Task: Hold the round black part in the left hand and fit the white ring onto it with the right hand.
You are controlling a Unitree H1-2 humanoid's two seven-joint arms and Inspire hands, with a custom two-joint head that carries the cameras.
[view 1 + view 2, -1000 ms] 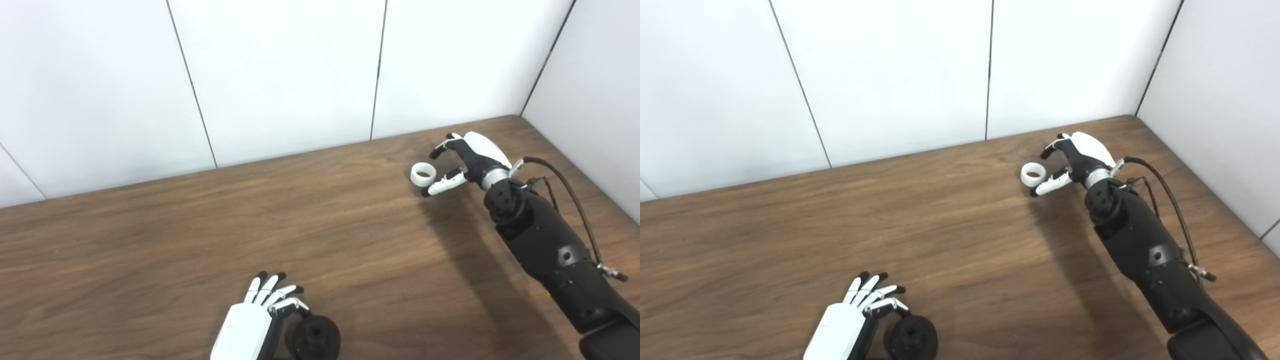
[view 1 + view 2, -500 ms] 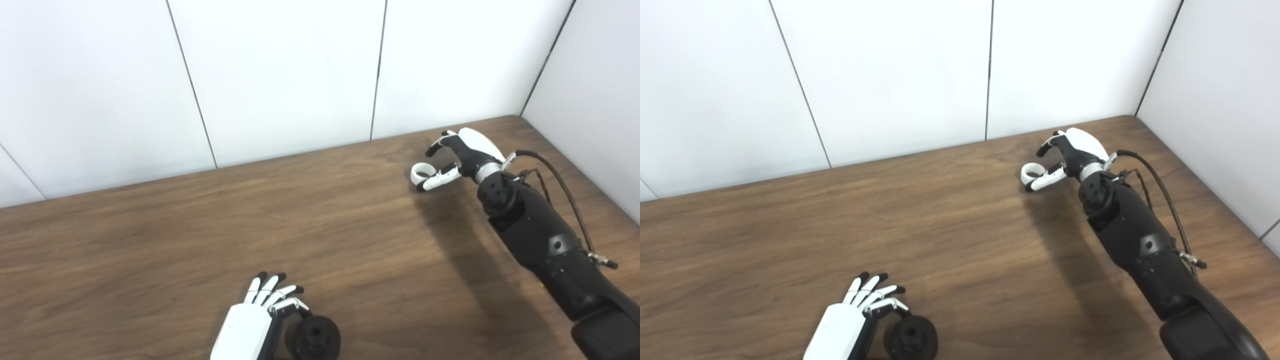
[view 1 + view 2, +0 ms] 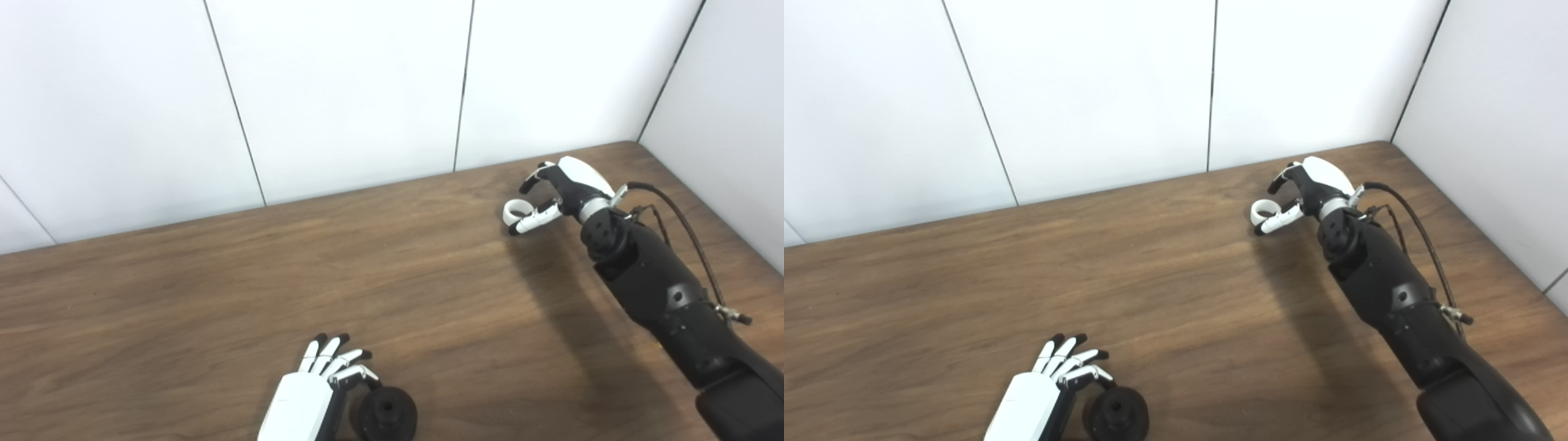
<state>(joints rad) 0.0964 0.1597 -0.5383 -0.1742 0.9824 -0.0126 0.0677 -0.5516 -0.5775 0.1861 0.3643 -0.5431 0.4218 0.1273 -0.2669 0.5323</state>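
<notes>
The round black part [image 3: 387,414] is held in my left hand at the near edge of the wooden table. My left hand [image 3: 309,392] grips it between thumb and index finger, the other fingers spread. The white ring [image 3: 509,211] lies on the table at the far right. My right hand [image 3: 566,184] is at the ring, open: the thumb [image 3: 534,218] crosses its near side and the fingers curl above its far side, with a gap between them.
White wall panels stand along the table's far edge and right side, meeting in a corner [image 3: 637,141] close behind my right hand. A black cable [image 3: 686,226] loops off the right forearm.
My right hand has moved left and slightly away from me, so its thumb and fingers now reach around the white ring. The left hand and black part have not moved.
</notes>
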